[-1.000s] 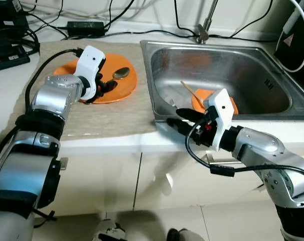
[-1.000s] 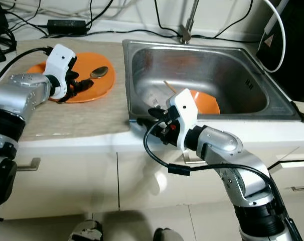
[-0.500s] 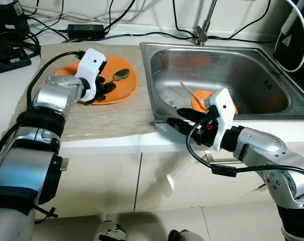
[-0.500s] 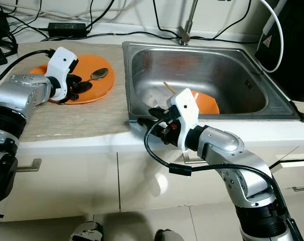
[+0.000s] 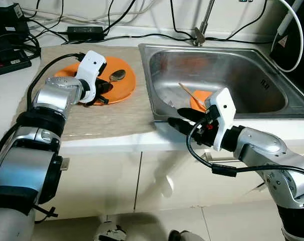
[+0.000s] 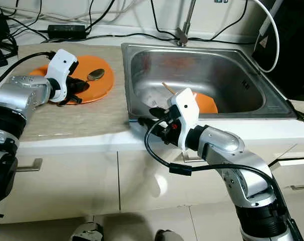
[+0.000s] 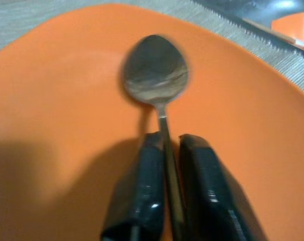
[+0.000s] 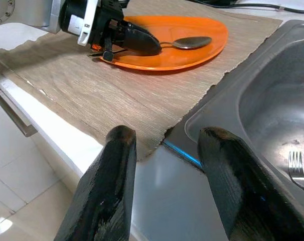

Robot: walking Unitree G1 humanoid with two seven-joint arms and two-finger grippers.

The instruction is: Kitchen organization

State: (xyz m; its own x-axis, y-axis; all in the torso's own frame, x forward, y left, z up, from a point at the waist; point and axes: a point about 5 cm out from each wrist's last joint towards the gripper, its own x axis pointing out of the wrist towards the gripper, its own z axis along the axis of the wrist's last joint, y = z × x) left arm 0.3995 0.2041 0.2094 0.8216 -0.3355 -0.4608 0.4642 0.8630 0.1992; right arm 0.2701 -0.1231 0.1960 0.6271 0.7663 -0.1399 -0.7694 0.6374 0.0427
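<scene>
An orange plate rests on a beige mat left of the steel sink. A metal spoon lies on this plate, its bowl pointing toward the sink. My left gripper is low over the plate, shut on the spoon's handle. The right gripper hovers at the sink's front left corner over the counter edge, open with nothing between its fingers. Inside the sink lie a second orange plate, a thin wooden stick and a fork.
A faucet stands behind the sink. Black cables and a power adapter run along the back of the counter, with a black power strip at far left. White cabinet fronts drop below the counter edge.
The camera has shifted slightly. The left gripper has closed on the spoon on the plate, and the right gripper holds its place at the sink corner.
</scene>
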